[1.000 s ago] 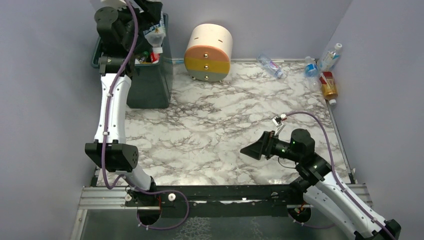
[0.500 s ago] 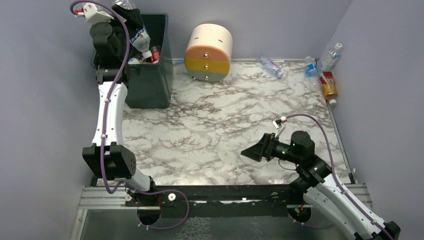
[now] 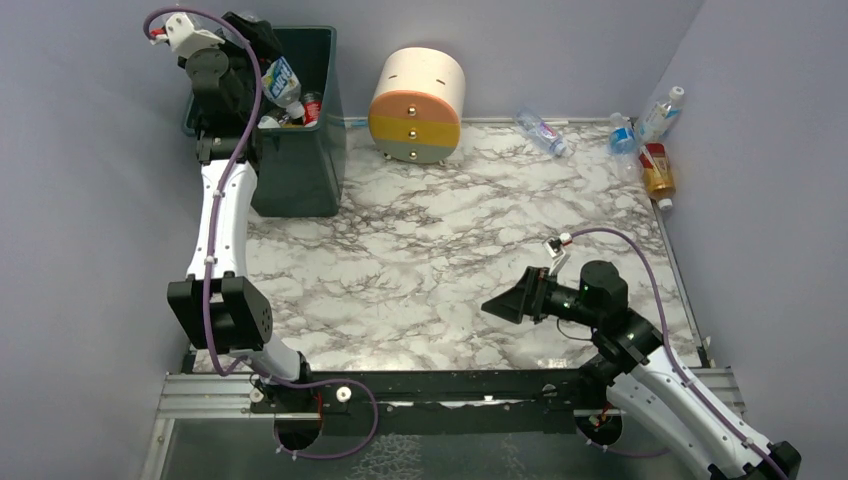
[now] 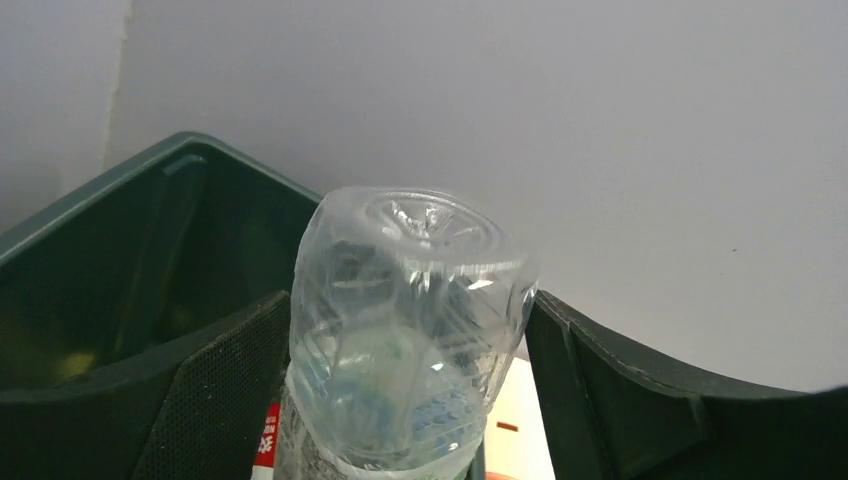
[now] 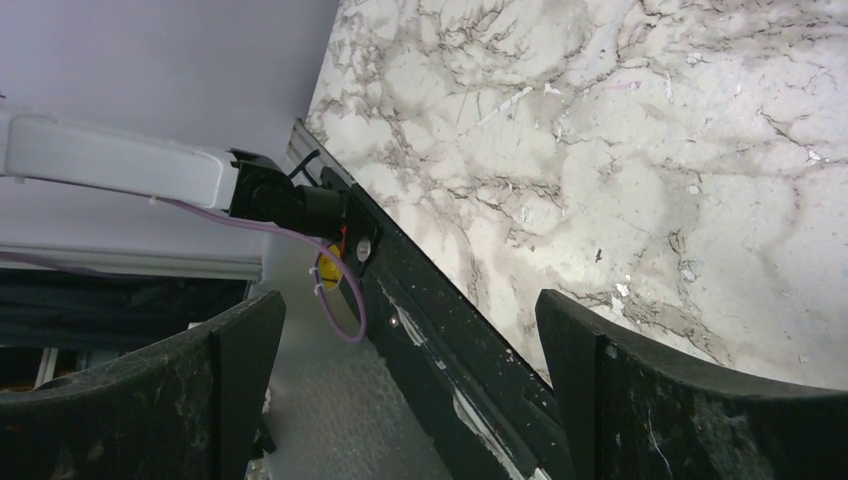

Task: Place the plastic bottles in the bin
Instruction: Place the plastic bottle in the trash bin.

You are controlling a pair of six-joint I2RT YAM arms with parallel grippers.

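1. The overhead view shows the left claw (image 3: 265,62) raised above the open top of the tall dark green rectangular plastic bin (image 3: 300,170). The bin stands at the far left corner of the white marble-patterned tabletop (image 3: 450,240), close to the back wall.
2. The left wrist view shows the grip. Both black fingers (image 4: 230,390) press the sides of a clear plastic bottle (image 4: 410,300), so this claw is clamped on it. The bottle's dimpled base faces the wall, with the bin's rim (image 4: 150,170) around it.
3. This bottle is tilted, neck lower, over the bin's inside. Other bottles lie there, among them a red-labelled bottle (image 3: 310,105).
4. The right claw (image 3: 500,303) is spread wide and grips nothing. Overhead, it hovers over the near right part of the tabletop, pointing left. Its wrist view shows the tabletop's near edge and the black front rail (image 5: 440,340) between the fingers.
5. A clear blue-labelled bottle (image 3: 543,132) lies by the back edge.
6. Three more crowd the far right corner: a clear white-capped bottle (image 3: 662,112), a blue-capped bottle (image 3: 622,135) and a yellow-orange bottle (image 3: 657,172). A wide stretch of marble separates the right claw from them.
7. The round cream, yellow and grey drawer unit (image 3: 417,105) stands near the bin, not touching it.
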